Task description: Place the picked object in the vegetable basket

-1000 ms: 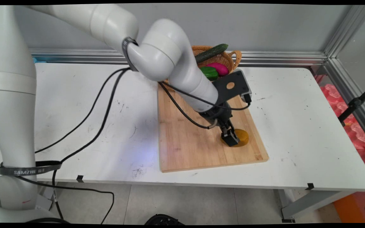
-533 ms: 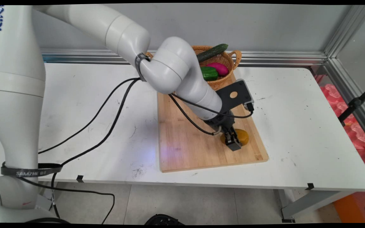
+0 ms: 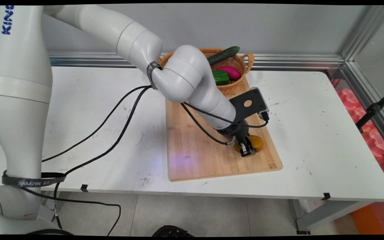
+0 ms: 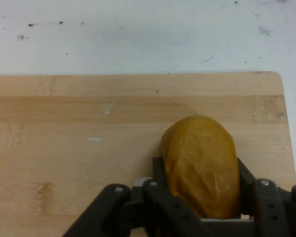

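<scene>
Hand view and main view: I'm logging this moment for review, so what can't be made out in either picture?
- Round yellow-brown potato-like item: its underside, in both views; in the main view the black two-finger hand covers part of it.
- Woven wicker basket: its left part and contents, behind the arm in the main view.
- Rectangular wooden cutting board: cut off by the hand view's edges.

White robot arm (image 3: 185, 78) built of smooth rounded tubular links joined by bulbous elbows; blue lettering marks the uppermost link at left. Black cables (image 3: 112, 123) hang in loops from a black band clamped round a joint. A second black strap, printed SAMZHE in pale letters, circles the base column (image 3: 18, 133). A flat black bracket (image 3: 250, 103) with one round hole sits at the wrist, above the black gripper (image 3: 247, 150) with its pinned linkage.
</scene>
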Controlling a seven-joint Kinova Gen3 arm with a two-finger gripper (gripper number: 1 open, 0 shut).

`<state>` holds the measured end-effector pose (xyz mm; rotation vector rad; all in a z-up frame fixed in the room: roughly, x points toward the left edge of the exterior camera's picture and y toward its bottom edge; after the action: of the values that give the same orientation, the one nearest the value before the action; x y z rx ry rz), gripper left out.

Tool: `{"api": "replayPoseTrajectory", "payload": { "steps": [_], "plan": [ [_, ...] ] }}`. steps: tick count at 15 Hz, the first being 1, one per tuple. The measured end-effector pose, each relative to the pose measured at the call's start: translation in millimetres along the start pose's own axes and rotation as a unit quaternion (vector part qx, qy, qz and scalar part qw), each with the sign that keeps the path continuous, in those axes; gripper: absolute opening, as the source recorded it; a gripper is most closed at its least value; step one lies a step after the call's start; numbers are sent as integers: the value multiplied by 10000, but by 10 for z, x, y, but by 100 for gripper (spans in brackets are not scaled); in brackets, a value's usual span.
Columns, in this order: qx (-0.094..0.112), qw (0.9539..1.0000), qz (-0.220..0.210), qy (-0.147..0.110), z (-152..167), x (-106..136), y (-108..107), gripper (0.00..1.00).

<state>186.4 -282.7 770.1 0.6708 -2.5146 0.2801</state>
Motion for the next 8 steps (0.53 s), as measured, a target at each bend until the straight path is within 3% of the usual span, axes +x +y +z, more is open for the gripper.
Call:
{"api": "replayPoseTrajectory", "payload": {
  "steps": [8],
  "plan": [
    [-152,9996,134,174,-314,196,-214,0]
  ]
}}
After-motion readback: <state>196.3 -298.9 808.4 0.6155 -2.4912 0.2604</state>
